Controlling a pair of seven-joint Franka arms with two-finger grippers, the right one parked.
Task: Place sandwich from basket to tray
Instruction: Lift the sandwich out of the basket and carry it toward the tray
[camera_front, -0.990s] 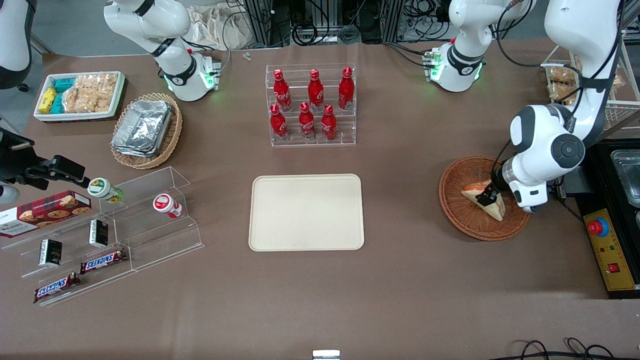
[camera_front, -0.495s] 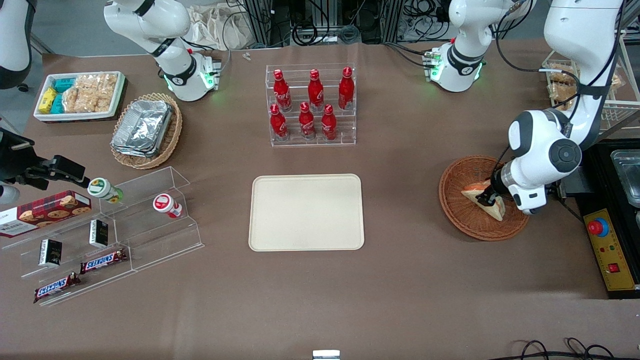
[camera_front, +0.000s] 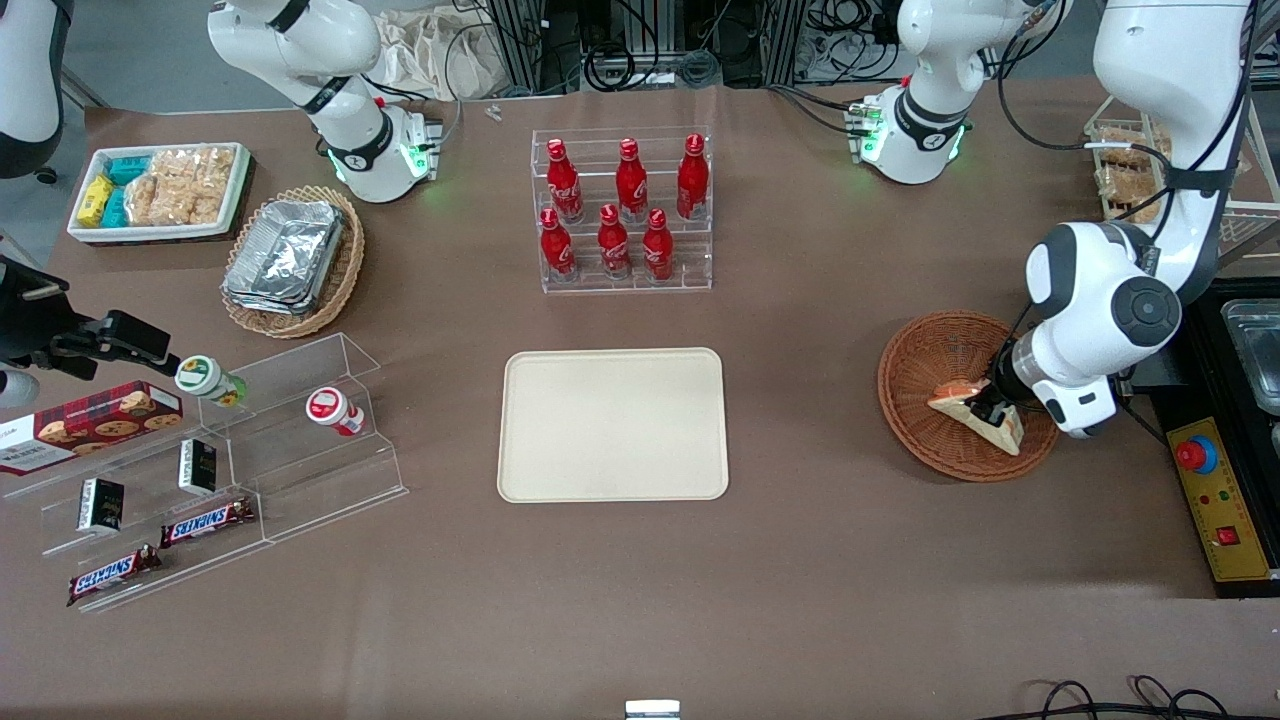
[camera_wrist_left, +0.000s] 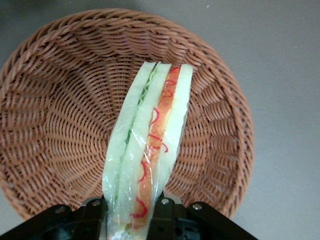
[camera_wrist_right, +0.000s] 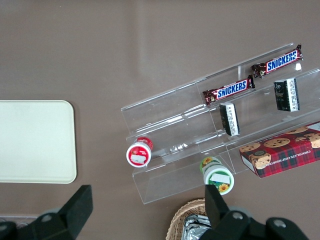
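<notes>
gripper clamping sandwich, above basket

Brown tabletop, with a cream tray in the middle. Toward the working arm's end, a reddish-brown wicker basket, with the left gripper over it, fingers closed on the sandwich. Farther from the camera than the tray, a clear rack of red bottles. Toward the parked arm's end, a clear snack stand, a tan basket of foil containers and a white tray of snack packets.
</notes>
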